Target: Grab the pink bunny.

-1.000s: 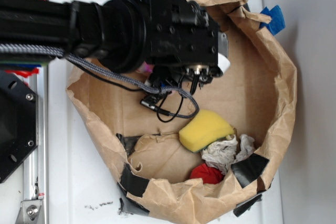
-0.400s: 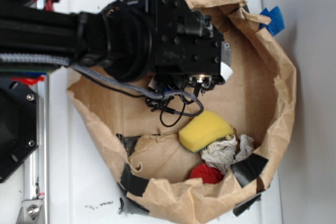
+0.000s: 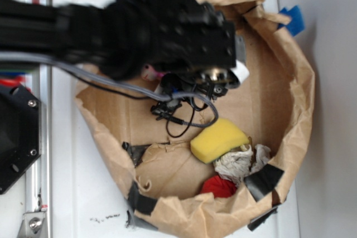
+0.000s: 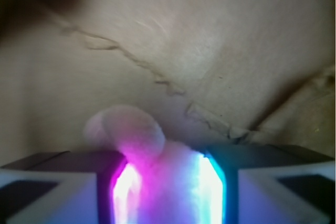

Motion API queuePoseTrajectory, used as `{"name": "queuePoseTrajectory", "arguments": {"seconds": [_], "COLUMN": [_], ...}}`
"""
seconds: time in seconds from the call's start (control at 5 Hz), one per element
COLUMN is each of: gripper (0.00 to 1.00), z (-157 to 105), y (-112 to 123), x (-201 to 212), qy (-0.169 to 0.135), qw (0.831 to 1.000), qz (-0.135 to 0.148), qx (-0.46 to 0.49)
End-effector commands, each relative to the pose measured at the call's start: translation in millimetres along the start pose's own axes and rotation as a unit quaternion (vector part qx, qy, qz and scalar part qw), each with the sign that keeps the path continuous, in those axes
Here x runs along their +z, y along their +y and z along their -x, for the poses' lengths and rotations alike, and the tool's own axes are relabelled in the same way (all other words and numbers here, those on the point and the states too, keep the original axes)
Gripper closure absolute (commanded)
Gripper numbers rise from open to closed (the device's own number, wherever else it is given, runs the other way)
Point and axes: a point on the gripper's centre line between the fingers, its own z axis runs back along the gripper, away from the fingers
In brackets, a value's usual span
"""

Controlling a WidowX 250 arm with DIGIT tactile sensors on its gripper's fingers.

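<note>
**Pink bunny pinched between the pads**

Pink bunny (image 4: 157, 156) sits between the gripper (image 4: 164, 182) pads, which press its plush from both sides, an ear curling above them. A second ago the arm hung over the paper-bag bin (image 3: 290, 82); now it is blurred with motion and pink fur peeks out beneath it. The grasp looks made; lifting should follow.

One pink bunny (image 4: 157, 166), one sponge (image 3: 218, 139) (yellow), one red ball (image 3: 218, 186).
</note>
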Motion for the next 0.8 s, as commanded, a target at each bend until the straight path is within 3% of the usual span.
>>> {"name": "queuePoseTrajectory", "arguments": {"seconds": [0.0, 0.4, 0.6], "gripper": [1.00, 1.00, 1.00], "z": [-14.2, -10.0, -29.0], "y": [-4.0, -2.9, 11.7], "x": [118.6, 137.3, 138.4], "qy": [-0.131, -0.137, -0.140], "qw": [0.989, 0.979, 0.977], "qz": [0.015, 0.026, 0.030], "qx": [0.068, 0.147, 0.157]}}
